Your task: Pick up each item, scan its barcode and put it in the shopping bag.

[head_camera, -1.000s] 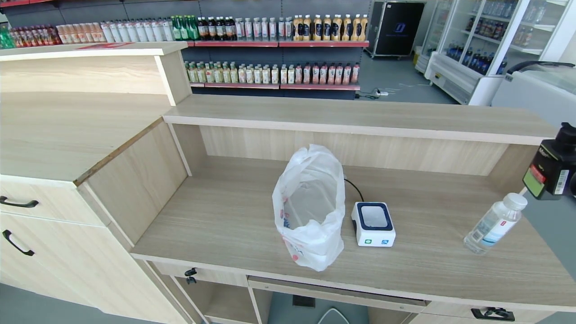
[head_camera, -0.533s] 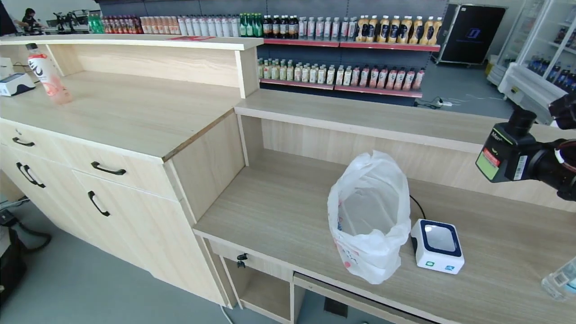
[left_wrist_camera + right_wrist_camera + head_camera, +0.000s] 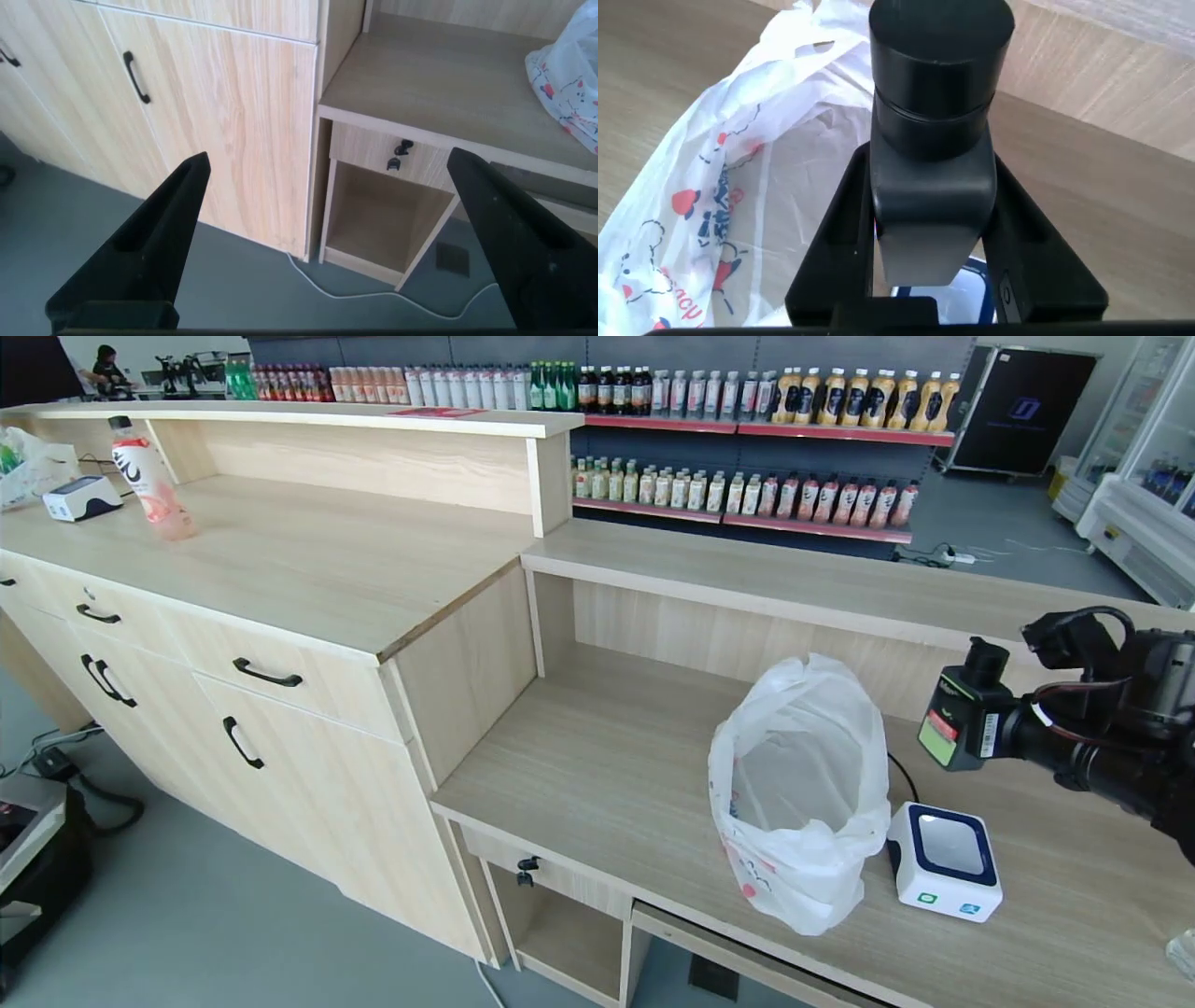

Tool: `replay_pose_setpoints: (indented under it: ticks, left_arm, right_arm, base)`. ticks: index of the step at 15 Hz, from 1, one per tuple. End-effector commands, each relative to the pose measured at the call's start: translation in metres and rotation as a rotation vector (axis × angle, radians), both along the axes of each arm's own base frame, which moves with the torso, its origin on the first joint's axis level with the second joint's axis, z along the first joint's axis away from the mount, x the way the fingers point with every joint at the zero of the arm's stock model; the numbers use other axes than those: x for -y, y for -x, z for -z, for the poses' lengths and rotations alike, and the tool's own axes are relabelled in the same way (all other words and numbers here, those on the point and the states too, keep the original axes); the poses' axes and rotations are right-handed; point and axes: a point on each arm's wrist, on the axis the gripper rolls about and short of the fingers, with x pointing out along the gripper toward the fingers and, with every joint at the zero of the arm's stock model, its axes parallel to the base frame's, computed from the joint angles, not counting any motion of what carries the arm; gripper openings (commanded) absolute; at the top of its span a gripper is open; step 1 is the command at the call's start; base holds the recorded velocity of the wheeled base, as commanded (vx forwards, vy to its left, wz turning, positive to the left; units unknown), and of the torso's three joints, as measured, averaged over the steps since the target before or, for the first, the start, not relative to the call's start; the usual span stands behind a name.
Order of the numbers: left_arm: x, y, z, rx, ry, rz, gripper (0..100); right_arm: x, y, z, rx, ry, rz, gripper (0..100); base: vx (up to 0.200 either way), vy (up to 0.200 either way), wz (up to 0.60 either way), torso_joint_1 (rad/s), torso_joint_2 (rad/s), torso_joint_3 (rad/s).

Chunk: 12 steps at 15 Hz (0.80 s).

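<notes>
My right gripper [image 3: 1001, 735] is shut on a black bottle [image 3: 962, 721] with a green and red label, held upright in the air above the white barcode scanner [image 3: 945, 861]. In the right wrist view the black bottle [image 3: 938, 140] sits between the fingers of the right gripper [image 3: 936, 257], beside the shopping bag [image 3: 729, 215]. The white shopping bag [image 3: 798, 793] stands upright just left of the scanner. My left gripper [image 3: 322, 243] is open and hangs in front of the counter, facing the cabinet doors [image 3: 224, 103].
A clear water bottle [image 3: 1184, 952] stands at the counter's far right edge. On the higher counter to the left stand a pink bottle [image 3: 149, 476] and a second scanner [image 3: 82, 497]. A raised ledge [image 3: 747, 569] runs behind the bag.
The head camera has swung left. My right gripper has carried the black bottle leftward, from off the counter's right end to above the scanner beside the bag.
</notes>
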Motion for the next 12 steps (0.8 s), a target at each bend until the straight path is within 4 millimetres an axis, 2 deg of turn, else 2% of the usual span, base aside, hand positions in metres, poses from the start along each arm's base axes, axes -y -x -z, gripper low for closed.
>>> replay_pose_setpoints:
  ticks: [1,5,9,12]
  left_arm:
    - [0.0,0.0,0.0,-0.002,0.0,0.0,100]
    - [0.0,0.0,0.0,-0.002,0.0,0.001,100]
    - [0.0,0.0,0.0,-0.002,0.0,0.0,100]
    - [0.0,0.0,0.0,-0.002,0.0,0.0,100]
  right_arm:
    - [-0.003,-0.012,0.021,-0.061,-0.008,-0.022,0]
    - [-0.01,-0.024,0.034,-0.059,-0.032,-0.134,0]
    - [-0.011,-0.047,0.049,-0.027,-0.03,-0.141,0]
    - [-0.019,-0.064,0.061,0.023,-0.025,-0.166,0]
  base:
    - [0.0,0.0,0.0,0.0,0.0,0.0]
    - [0.0,0.0,0.0,0.0,0.0,0.0]
    - [0.0,0.0,0.0,0.0,0.0,0.0]
    - [0.0,0.0,0.0,0.0,0.0,0.0]
